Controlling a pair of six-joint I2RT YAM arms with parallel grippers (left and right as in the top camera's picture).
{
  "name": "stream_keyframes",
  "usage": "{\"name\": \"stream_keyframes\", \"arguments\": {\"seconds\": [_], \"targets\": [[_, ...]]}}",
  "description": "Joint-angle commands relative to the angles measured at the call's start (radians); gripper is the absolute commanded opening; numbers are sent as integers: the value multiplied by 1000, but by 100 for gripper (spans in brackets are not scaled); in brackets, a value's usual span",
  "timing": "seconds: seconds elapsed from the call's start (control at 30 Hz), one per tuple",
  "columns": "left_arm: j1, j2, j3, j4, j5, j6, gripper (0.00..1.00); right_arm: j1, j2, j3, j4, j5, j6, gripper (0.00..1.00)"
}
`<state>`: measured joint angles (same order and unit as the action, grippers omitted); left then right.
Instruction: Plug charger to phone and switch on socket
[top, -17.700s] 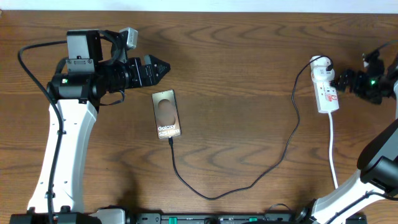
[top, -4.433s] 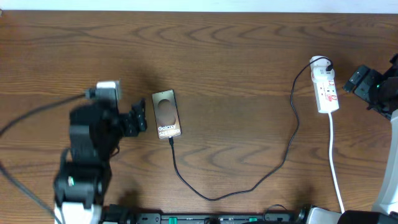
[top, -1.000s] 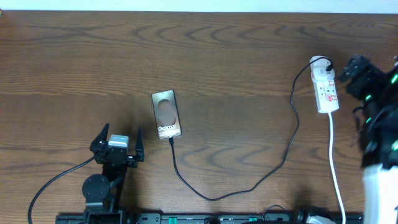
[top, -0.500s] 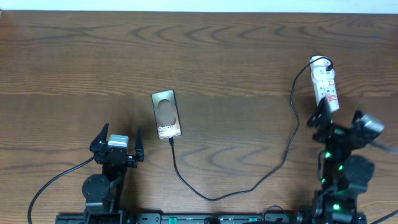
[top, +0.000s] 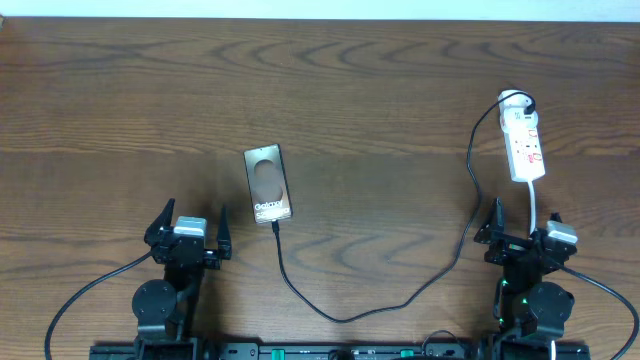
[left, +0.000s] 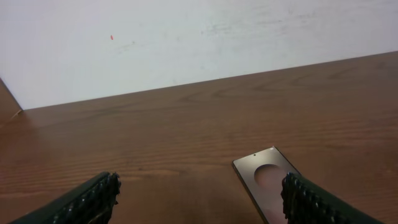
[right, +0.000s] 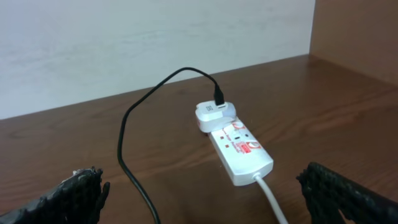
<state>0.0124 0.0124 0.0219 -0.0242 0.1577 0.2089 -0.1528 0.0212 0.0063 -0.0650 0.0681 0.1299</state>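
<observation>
The phone (top: 268, 183) lies face up left of the table's middle. The black plug tip of the charger (top: 340, 318) meets the phone's near edge. Its thin cable loops along the front and up to the white plug head (top: 513, 100) on the socket (top: 525, 146) at the far right. My left gripper (top: 192, 215) stands open near the front edge, left of the phone and apart from it. In the left wrist view the phone (left: 267, 180) shows by the right finger (left: 311, 202). My right gripper (top: 523, 218) is open and empty, short of the socket (right: 239, 148).
The socket's white cord (top: 538, 205) runs toward the front edge, passing under my right gripper. In the right wrist view the black cable (right: 134, 162) and the white cord (right: 270, 199) both lie between the fingers' span. A pale wall stands behind the table.
My right arm has drawn back from beside the socket to the front right edge. The left arm, the phone and the cable have not moved in the last second.
</observation>
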Motion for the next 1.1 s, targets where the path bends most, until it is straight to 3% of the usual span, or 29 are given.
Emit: {"name": "stream_keyframes", "arguments": {"seconds": [0.0, 0.27, 0.63, 1.07], "targets": [[5, -1, -18, -35, 6, -7, 85, 3, -16, -1, -6, 5, -88, 99], [5, -1, -18, -35, 6, -7, 85, 22, -16, -1, -7, -1, -92, 99], [5, -1, -18, -35, 6, -7, 86, 126, -16, -1, -11, -29, -259, 99], [5, -1, -18, -35, 6, -7, 85, 136, -16, -1, -11, -31, -256, 99]]}}
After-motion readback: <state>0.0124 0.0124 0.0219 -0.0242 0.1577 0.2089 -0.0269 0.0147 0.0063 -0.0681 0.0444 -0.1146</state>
